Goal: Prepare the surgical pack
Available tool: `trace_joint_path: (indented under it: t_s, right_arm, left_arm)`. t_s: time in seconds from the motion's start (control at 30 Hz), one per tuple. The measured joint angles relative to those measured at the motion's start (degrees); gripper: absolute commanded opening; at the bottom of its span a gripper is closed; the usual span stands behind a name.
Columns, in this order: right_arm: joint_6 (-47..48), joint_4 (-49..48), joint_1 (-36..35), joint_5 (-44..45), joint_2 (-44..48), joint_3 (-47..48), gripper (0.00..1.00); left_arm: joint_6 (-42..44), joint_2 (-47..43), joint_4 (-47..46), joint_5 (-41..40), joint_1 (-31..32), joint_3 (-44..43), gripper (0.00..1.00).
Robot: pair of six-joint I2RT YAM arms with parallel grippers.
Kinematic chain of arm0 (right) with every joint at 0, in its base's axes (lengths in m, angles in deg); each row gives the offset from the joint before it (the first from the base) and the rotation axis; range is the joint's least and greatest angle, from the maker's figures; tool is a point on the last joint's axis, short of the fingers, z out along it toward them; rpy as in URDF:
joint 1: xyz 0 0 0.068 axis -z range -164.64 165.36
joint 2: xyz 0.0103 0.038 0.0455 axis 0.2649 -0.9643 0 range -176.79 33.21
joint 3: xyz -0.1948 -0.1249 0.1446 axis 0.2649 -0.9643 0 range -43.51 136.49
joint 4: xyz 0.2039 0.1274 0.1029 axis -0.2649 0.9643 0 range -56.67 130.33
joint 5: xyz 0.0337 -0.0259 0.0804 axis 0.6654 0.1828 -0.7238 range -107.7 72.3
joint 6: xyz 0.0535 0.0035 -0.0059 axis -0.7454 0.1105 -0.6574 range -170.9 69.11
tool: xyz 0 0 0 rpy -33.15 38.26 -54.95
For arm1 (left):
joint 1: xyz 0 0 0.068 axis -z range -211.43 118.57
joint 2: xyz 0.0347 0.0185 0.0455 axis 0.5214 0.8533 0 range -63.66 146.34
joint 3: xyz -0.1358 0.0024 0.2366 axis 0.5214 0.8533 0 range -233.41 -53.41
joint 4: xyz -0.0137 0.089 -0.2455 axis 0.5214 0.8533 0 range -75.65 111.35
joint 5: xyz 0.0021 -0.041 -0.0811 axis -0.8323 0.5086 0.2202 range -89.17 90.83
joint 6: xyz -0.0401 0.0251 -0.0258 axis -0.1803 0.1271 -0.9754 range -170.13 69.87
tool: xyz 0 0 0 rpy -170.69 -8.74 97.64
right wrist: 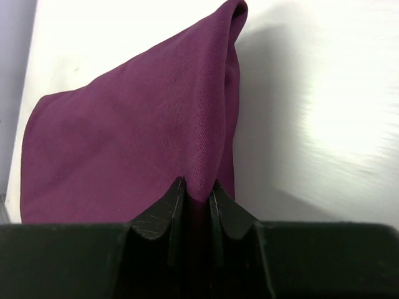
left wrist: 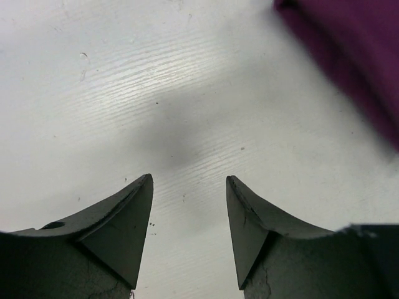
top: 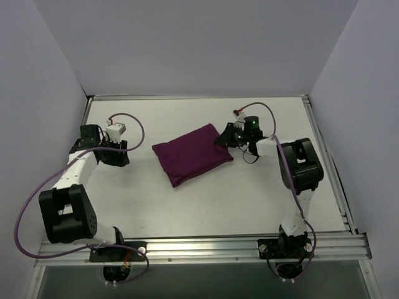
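The surgical pack shows as a folded dark purple cloth (top: 191, 154) lying as a bundle in the middle of the white table. Whatever it wraps is hidden. My right gripper (top: 225, 136) is at the bundle's right corner, shut on a raised fold of the purple cloth (right wrist: 156, 131), which is pinched between the two black fingers (right wrist: 198, 187). My left gripper (top: 122, 156) hovers low over bare table to the left of the bundle, open with nothing between its fingers (left wrist: 189, 180). Only an edge of the cloth (left wrist: 355, 56) shows at the upper right of the left wrist view.
White walls enclose the table (top: 249, 199) on the left, back and right. An aluminium rail (top: 206, 246) runs along the near edge where both arm bases are bolted. Purple cables loop from each arm.
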State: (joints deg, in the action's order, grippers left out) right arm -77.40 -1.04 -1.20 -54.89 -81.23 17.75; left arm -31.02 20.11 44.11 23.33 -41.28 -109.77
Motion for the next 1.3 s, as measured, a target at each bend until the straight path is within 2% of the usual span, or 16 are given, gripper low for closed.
trace_joint_path:
  t_s: [0.27,0.4,0.73,1.0,1.3]
  right_arm:
    - [8.5,9.1,13.6,4.9,3.4,0.8,0.0]
    - [14.2,15.1,17.6,9.0,3.5,4.3,0.0]
    - [24.9,26.1,26.6,11.6,3.0,9.8,0.0]
    - [27.1,27.3,29.6,14.4,5.0,8.3,0.0]
    - [25.2,30.3,32.3,23.1,7.8,6.8,0.0]
  left_arm:
    - [1.4,-0.7,-0.9,-1.5,0.0,0.0,0.6]
    - [2.3,-0.7,-1.4,-2.2,0.0,0.1,0.6]
    - [4.1,-0.3,-2.5,-3.8,0.0,0.6,0.6]
    - [4.9,0.4,-2.7,-4.4,0.0,0.6,0.6]
    - [5.7,0.6,-3.1,-4.7,0.0,0.9,0.6]
